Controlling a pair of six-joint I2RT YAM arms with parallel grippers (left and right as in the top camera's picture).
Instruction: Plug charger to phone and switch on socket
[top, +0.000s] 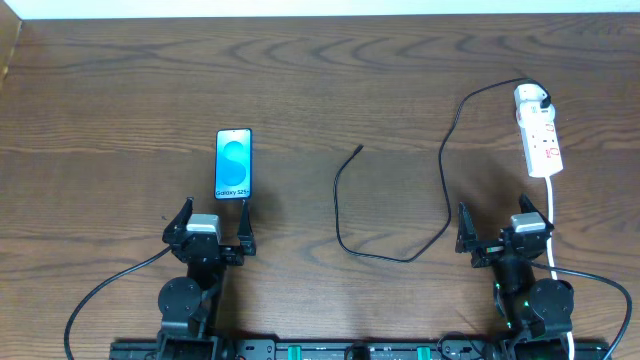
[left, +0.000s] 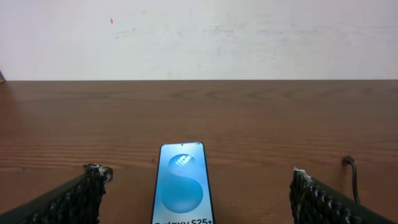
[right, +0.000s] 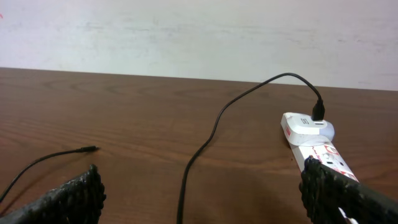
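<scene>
The phone (top: 233, 164) lies flat left of centre, its blue-teal screen (left: 182, 188) up, just beyond my left gripper (top: 212, 222), which stands open with nothing between its fingers. The charger's black cable (top: 443, 170) runs from a white adapter (top: 530, 98) on the far end of the socket (top: 541, 140), loops toward the middle, and ends in a small free plug (top: 357, 149). In the right wrist view the cable (right: 205, 140) passes between the open fingers, the plug (right: 89, 149) lies at left and the socket (right: 317, 146) at right. My right gripper (top: 504, 226) is open and empty.
The dark wooden table (top: 120, 100) carries only these things. The socket's white cord (top: 552, 215) runs back past the right arm. A pale wall (left: 199, 37) rises behind the table's far edge.
</scene>
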